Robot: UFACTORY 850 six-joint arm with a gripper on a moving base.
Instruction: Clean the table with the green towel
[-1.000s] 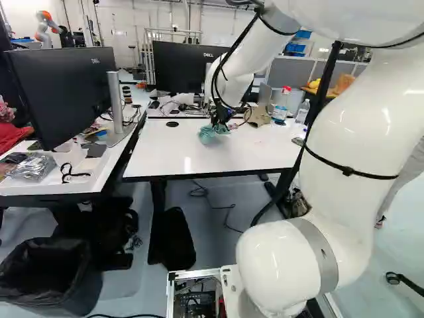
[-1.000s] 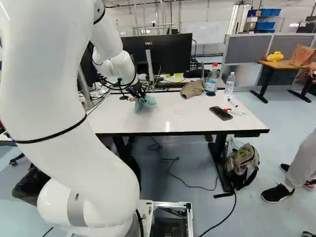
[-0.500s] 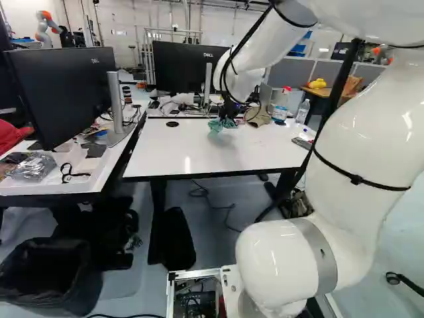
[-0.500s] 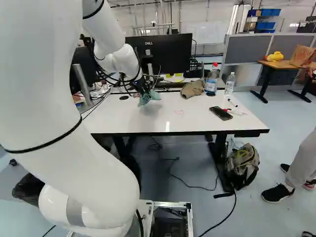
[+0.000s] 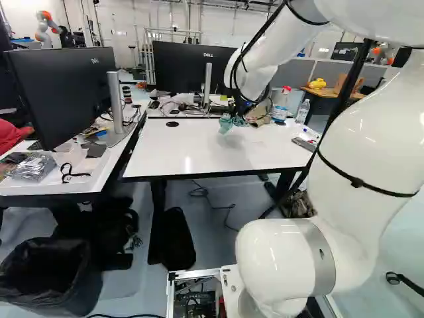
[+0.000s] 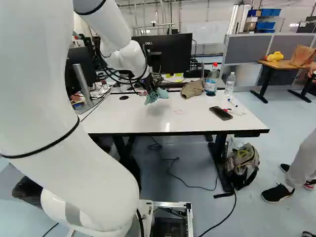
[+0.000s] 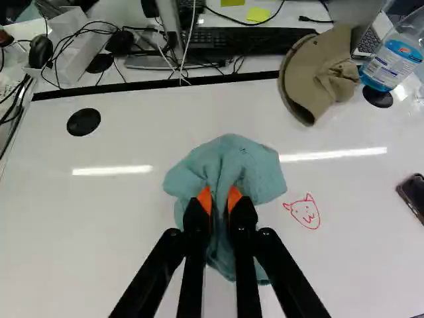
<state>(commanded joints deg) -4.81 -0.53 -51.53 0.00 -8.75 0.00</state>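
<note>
Green towel [image 7: 228, 159] hangs bunched in the fingers [image 7: 244, 217], which stand nearly together, pinching its middle. Loose cloth fans at 12 o'clock, over the surface [image 7: 99, 238]; contact unclear. Red doodle [image 7: 305, 212] at 3 o'clock. Towel likely light, limp, hard to damage. Best hold: thick central gather, slack left below for wiping.

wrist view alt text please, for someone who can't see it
A black gripper pinches a crumpled green towel between orange pads, over a white table. A red doodle of a horned face is beside the towel; a tan cap and a bottle of blue liquid are farther ahead.
</note>
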